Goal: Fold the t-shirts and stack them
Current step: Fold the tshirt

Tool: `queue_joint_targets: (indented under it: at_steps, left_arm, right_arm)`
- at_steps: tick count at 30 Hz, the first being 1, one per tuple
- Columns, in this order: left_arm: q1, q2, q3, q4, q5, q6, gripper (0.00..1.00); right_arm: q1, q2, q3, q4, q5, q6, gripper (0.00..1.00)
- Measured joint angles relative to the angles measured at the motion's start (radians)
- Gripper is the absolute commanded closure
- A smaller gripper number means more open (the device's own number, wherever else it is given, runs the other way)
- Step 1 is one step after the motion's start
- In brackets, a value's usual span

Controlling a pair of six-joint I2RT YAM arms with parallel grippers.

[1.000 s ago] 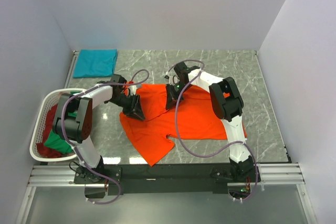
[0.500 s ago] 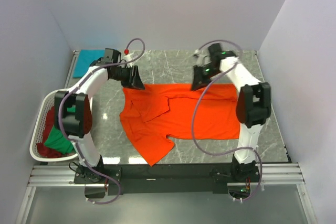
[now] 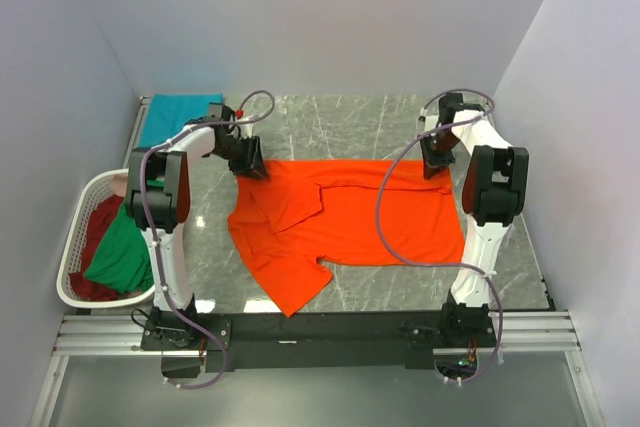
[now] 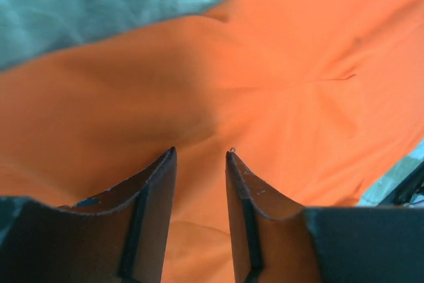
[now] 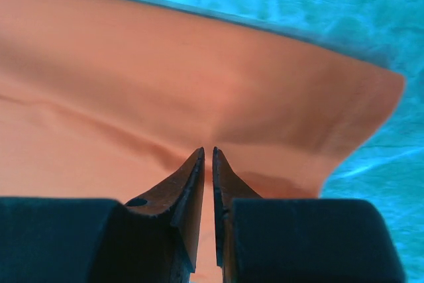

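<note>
Top external: we log bright orange cloth t-shirt (image 3: 350,217) unfolded, teal cloth t-shirt (image 3: 170,119) folded far left; left fingers (image 4: 156,210) apart, right fingers (image 5: 185,197) almost shut above the orange one.

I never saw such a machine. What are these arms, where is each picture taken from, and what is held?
Two robot arms stand at the near table edge, each ending in a two-finger pincer. The wide picture looks down from above; the two close ones come from cameras on the wrists. An orange t-shirt lies spread on the marble table. A folded teal t-shirt lies far left; a white laundry basket holds a green t-shirt and a dark red t-shirt. The left pincer stands open over the orange cloth; the right pincer, almost closed, is above it near its far right corner.
</note>
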Motion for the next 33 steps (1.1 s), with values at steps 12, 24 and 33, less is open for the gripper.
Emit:
queue_joint_targets:
  at_steps: [12,24,33]
  left_arm:
    - [-0.291,-0.013,0.159,0.003,-0.022,0.222,0.43]
    - [-0.438,0.070,0.304,-0.069,-0.206,0.296,0.43]
    - [-0.473,0.076,0.288,-0.112,-0.362,0.291,0.50]
  right_arm:
    - [-0.009,0.011,0.098,-0.050,-0.014,-0.043,0.76]
    - [-0.024,0.012,0.100,-0.070,0.027,-0.041,0.79]
    - [-0.030,0.015,0.087,-0.069,0.052,-0.041,0.79]
